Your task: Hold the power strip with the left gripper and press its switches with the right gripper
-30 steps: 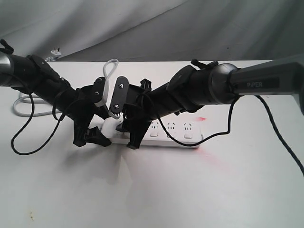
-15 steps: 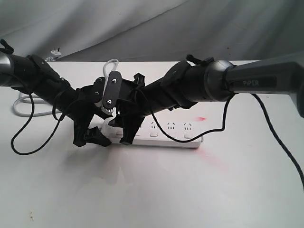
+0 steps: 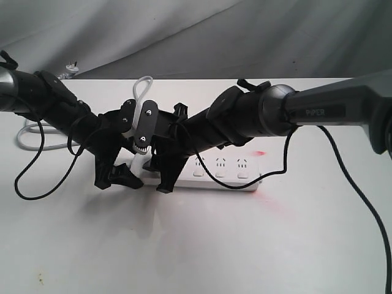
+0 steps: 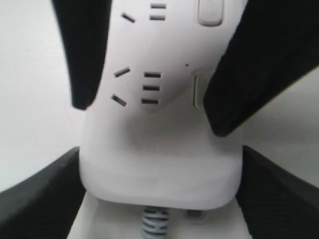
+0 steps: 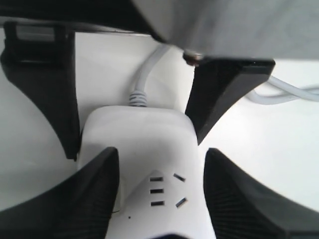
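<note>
Meanwhile, you had carried the right gripper (image 3: pixel 162 179) toward 9 o'clock over the last second. Its pale block (image 3: pixel 144 125) sat just beside the left gripper's (image 3: pixel 120 180) own, and the lettered forearm had followed it inward. Its lower fingertip had shifted the same way along the front edge of the strip (image 3: pixel 231 179).

Your left arm had not moved, and neither had the strip. It lay flat on the table (image 3: pixel 196 245) just below centre, running from 9 to 3 o'clock. Its cord (image 3: pixel 142 86) left the 9 o'clock end and looped away toward 11. A faint red spot (image 3: pixel 260 153) stayed on the table just behind the strip's 3 o'clock end.

The left gripper stood wide, with its fingers (image 4: pixel 40 199) against both long sides of the strip at the cord end, so you had it clamped there. The right gripper was spread wide and held nothing. It straddled the strip over the first socket (image 4: pixel 149 87), with one fingertip (image 4: pixel 224 109) lying over the strip's edge just beside the first of the switches (image 4: pixel 197 89). Whether that tip pressed the button, the wrist views did not show. In the outside view, three switches were in plain sight toward 3 o'clock, and the other two were hidden behind the grippers.
</note>
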Controlling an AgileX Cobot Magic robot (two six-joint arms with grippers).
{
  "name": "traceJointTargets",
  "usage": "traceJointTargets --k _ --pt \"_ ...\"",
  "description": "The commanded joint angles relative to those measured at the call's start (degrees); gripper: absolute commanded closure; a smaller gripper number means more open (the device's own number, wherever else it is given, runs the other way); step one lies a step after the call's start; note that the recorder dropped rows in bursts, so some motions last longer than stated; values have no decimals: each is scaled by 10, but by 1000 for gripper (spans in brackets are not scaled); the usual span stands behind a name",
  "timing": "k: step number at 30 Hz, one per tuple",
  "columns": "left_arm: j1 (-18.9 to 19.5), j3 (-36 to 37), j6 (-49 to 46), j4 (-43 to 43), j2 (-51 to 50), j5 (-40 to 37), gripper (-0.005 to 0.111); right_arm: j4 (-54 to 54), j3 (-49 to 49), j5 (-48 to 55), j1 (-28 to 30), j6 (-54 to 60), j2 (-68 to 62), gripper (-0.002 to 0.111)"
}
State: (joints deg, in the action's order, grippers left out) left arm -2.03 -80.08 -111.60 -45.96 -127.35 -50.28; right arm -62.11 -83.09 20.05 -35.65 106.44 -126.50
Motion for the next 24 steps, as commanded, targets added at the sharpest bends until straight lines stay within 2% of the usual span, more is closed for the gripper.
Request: traceJointTargets --k 1,24 --pt "-3 -2 1 -6 -2 -9 52 7 0 10 11 -9 2 60" --pt "-3 -2 2 -6 -2 -9 52 26 6 17 11 -19 2 60"
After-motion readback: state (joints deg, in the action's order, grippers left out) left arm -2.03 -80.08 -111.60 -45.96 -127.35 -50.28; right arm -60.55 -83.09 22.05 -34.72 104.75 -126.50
